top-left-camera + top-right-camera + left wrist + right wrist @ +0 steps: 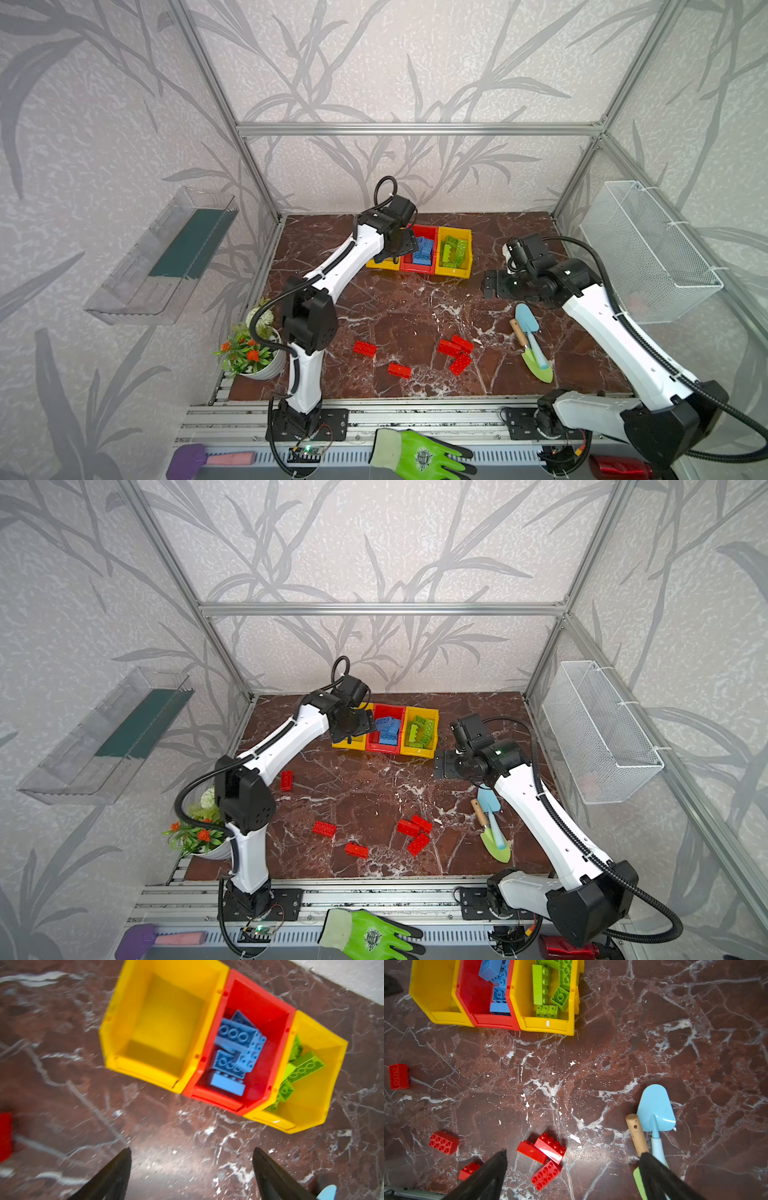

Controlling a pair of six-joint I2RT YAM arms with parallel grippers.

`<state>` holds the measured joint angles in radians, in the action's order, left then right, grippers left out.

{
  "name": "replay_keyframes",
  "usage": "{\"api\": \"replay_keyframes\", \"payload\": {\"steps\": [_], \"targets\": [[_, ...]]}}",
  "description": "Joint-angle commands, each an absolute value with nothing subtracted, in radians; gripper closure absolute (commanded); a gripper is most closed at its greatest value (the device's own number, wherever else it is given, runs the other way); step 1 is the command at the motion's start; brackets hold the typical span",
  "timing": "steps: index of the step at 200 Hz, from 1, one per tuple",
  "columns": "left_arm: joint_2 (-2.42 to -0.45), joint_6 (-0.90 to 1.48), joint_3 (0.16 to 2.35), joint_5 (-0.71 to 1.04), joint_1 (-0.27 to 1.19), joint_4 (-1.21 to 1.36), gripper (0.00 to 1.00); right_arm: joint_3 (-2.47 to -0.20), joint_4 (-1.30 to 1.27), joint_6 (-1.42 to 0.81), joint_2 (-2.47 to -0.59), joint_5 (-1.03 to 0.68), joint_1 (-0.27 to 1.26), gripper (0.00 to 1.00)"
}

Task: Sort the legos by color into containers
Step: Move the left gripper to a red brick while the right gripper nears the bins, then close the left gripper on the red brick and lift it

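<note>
Both gape wide, holding nothing — left gripper [192,1148] by the bins [453,272] at twelve o'clock, right gripper [573,1151] near three. Blue legos [424,251] and green legos [455,251] sit binned; red legos [449,348] lie loose around six.

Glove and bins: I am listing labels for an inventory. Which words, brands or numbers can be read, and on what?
No text can be read in any view.
Glove: a round dark emblem, too blurred to read.
Yellow bin with green bricks: a white sticker scrap, no letters visible.
</note>
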<state>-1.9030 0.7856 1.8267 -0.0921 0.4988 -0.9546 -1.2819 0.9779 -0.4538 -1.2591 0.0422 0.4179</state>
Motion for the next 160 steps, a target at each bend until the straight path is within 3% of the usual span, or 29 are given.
{"api": "replay_keyframes", "payload": {"steps": [1, 61, 160], "targets": [[-1.758, 0.857, 1.604, -0.191, 0.453, -0.968, 0.09, -1.289, 0.916, -0.437, -1.297, -0.024, 0.422, 0.01], [-1.509, 0.877, 1.205, -0.252, 0.253, -0.907, 0.09, -1.35, 0.868, -0.393, -1.421, -0.11, 0.468, 0.01], [-1.652, 0.647, 1.19, -0.162, 0.049, -0.774, 0.17, -1.505, 0.841, -0.426, -1.601, -0.188, 0.667, 0.01]]}}
